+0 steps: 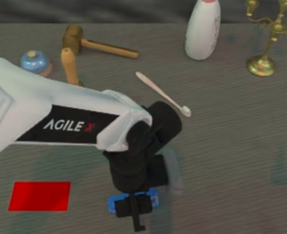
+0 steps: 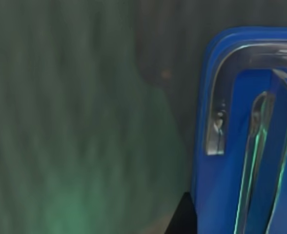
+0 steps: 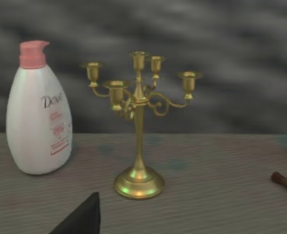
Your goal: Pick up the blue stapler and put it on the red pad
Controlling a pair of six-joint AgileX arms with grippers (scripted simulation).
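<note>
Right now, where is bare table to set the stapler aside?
Bare: the right half, below the candelabra and right of the toothbrush. Crowded: the top left, around bell, mallet and lotion bottle.

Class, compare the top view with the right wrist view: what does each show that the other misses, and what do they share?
Only the top view shows the left arm's pincer over the stapler, the red pad, the bell, the mallets and the toothbrush. Only the right wrist view shows all the candelabra's cups. Both show the bottle and the candelabra.
</note>
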